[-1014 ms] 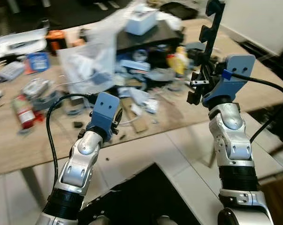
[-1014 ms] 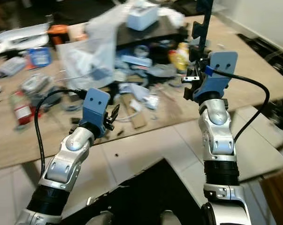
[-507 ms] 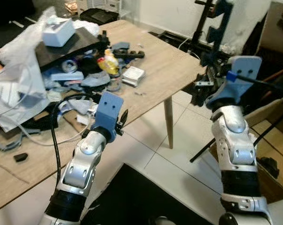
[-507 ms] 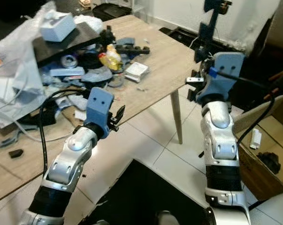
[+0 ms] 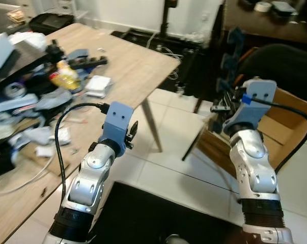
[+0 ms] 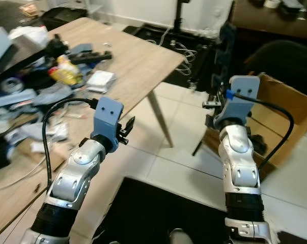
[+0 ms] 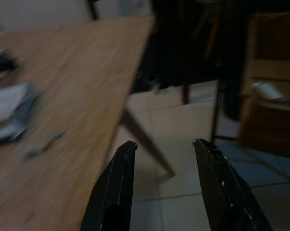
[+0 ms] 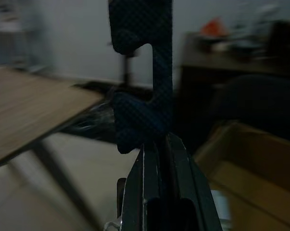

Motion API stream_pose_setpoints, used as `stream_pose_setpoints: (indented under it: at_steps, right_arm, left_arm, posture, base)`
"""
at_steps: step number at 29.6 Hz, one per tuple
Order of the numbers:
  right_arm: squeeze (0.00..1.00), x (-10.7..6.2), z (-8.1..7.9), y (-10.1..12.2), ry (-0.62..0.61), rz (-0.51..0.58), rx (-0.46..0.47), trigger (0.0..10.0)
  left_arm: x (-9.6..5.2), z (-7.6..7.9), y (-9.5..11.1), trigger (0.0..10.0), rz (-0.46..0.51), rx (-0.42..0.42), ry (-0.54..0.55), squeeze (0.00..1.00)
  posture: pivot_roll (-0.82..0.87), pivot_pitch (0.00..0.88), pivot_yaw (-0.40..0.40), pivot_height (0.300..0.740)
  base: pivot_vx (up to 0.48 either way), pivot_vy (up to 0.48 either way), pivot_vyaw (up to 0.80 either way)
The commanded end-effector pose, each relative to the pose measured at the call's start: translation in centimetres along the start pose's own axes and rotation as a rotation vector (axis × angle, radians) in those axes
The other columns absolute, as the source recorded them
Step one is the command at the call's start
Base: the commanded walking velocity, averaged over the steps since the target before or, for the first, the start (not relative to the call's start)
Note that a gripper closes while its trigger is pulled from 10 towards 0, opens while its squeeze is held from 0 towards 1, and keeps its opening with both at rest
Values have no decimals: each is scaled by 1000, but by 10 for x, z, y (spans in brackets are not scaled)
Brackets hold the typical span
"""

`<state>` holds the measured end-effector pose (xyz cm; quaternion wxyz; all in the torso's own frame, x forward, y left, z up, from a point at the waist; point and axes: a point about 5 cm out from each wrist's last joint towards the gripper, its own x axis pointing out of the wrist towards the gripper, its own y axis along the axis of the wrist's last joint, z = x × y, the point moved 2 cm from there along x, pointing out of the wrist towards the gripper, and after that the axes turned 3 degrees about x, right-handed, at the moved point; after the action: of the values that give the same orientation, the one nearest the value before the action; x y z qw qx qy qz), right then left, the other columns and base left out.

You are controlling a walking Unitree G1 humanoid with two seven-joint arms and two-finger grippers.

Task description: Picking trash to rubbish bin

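While the right gripper (image 8: 157,144) pinches a dark blue notched strip (image 8: 144,72) by its lower end and holds it upright short of the cardboard box (image 5: 288,122) on a thin-legged stand, the left gripper (image 7: 166,154) hovers spread and empty off the wooden table's (image 5: 128,63) far corner. The flat strip looks stiff and light, so an end grip seems enough. No lettering can be read.

Clutter (image 5: 36,96) is lying along the left part of the table (image 5: 138,61), reaching toward its far edge. A cardboard box (image 5: 280,122) is sitting on a thin-legged stand right of the table, possibly open-topped.
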<state>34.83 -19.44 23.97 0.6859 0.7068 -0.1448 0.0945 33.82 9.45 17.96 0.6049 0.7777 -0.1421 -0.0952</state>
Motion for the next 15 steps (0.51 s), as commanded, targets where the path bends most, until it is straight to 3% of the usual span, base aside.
stream_pose_setpoints:
  at_steps: [1, 9, 15]
  right_arm:
    - [0, -3, 0, 1, -8, 0, 1, 10000]
    - [0, -12, -6, -8, 1, -33, 9, 10000]
    - [0, -16, -7, -12, -22, -43, 15, 10000]
  left_arm:
    - [-4, -1, -8, 10000, -33, 2, 3, 0]
    - [-6, -3, -10, 10000, -46, -1, 13, 0]
    - [1, -3, -7, 10000, -46, 4, -2, 0]
  posture:
    - [32, 215, 27, 740]
    - [39, 228, 32, 740]
    - [36, 227, 89, 740]
  base:
    - [0, 0, -800]
    - [0, 0, -800]
    - [0, 0, -800]
